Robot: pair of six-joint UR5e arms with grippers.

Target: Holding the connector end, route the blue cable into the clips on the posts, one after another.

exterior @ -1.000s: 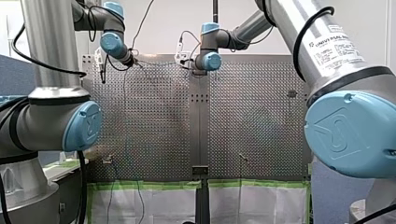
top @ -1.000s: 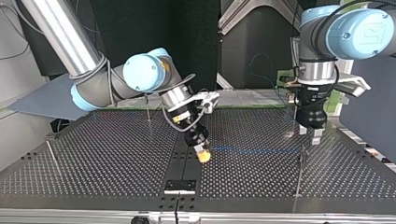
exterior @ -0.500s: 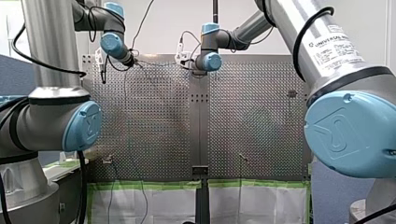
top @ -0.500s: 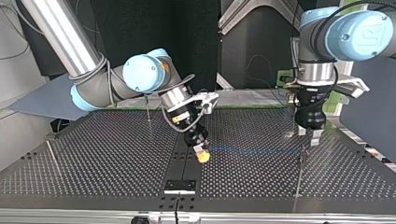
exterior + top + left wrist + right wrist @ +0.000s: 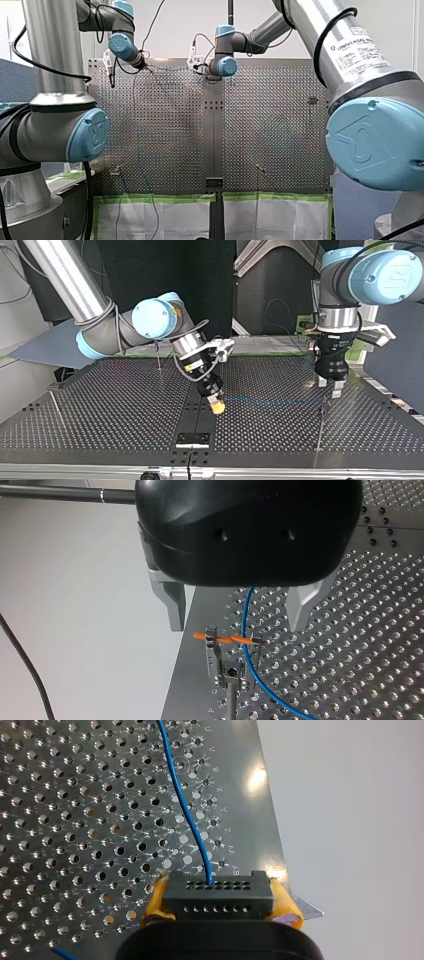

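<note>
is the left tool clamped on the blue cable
No, in the left wrist view my left arm's tool has its metal fingers wide apart, and the thin blue cable passes between them untouched.

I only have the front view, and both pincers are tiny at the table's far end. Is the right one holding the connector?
Observer: Yes. In the right wrist view, the right pincer has its yellow pads clamped on the black connector, and the blue cable leaves the connector's face.
Operator: And the left pincer?
Observer: The left pincer is open. Its metal fingers stand either side of the cable, with the clip on a post just ahead.
Operator: Is the cable in that clip?
Observer: It crosses the clip's orange bar. I cannot tell whether it is seated.
</note>
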